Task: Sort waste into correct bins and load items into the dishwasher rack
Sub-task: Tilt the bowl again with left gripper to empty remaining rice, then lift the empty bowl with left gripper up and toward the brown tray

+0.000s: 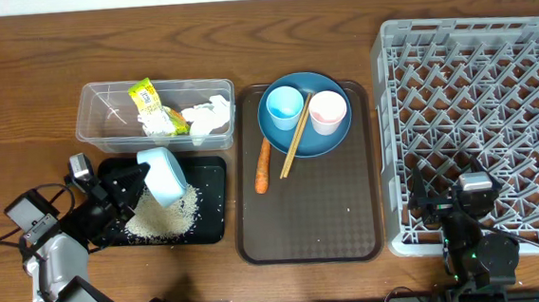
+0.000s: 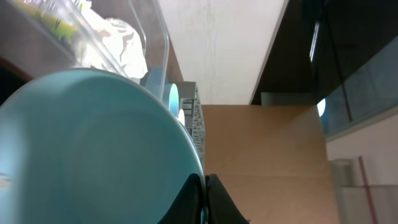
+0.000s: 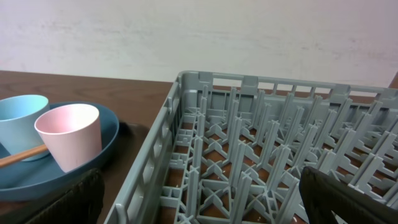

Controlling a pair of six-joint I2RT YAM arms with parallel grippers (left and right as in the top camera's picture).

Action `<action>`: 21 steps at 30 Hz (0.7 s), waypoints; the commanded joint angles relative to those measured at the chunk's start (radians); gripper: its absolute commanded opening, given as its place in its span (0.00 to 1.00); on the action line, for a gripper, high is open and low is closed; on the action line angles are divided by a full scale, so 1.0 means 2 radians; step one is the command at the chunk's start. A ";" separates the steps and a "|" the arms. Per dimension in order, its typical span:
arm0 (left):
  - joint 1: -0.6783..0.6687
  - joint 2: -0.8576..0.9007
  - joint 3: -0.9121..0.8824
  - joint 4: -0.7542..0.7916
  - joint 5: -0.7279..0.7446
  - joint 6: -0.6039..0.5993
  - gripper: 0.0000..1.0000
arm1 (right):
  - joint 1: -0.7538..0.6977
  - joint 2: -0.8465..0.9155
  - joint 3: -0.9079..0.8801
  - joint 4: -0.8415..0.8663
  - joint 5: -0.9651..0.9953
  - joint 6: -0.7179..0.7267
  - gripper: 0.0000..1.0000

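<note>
Left tool (image 1: 140, 182) clamped on rim of white-and-light-blue bowl (image 1: 164, 174). Bowl tipped on side over black tray (image 1: 210, 179). Rice pile (image 1: 165, 215) on tray under bowl; bowl possibly touching grains, hard to tell. Snack wrapper (image 1: 149, 104) and tissue (image 1: 210, 117) inside clear tub (image 1: 95, 111). Carrot (image 1: 263, 166) on brown tray (image 1: 303, 225), beside dark blue plate (image 1: 321, 143). Plate carries light blue cup (image 1: 284, 103), pink cup (image 1: 329, 112), chopsticks (image 1: 295, 140). Right tool (image 3: 199, 186) spread wide, empty, at front-left corner of grey rack (image 1: 476, 108).

The wooden table (image 1: 19, 111) bears a clear tub (image 1: 106, 121), black tray (image 1: 210, 174), brown serving tray (image 1: 312, 210) and grey rack (image 1: 474, 80).
</note>
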 commanded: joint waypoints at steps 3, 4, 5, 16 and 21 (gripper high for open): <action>-0.008 -0.009 0.001 0.029 0.013 -0.026 0.06 | -0.003 -0.003 -0.001 -0.002 0.002 0.006 0.99; -0.010 -0.009 0.001 0.026 0.014 -0.031 0.06 | -0.003 -0.003 -0.001 -0.002 0.002 0.006 0.99; -0.019 -0.009 0.001 0.024 0.014 -0.025 0.06 | -0.003 -0.003 -0.001 -0.002 0.002 0.006 0.99; -0.063 -0.010 0.001 0.082 0.013 -0.082 0.06 | -0.003 -0.003 -0.001 -0.002 0.002 0.006 0.99; -0.058 -0.010 0.001 0.115 0.013 -0.110 0.06 | -0.003 -0.003 -0.001 -0.002 0.002 0.006 0.99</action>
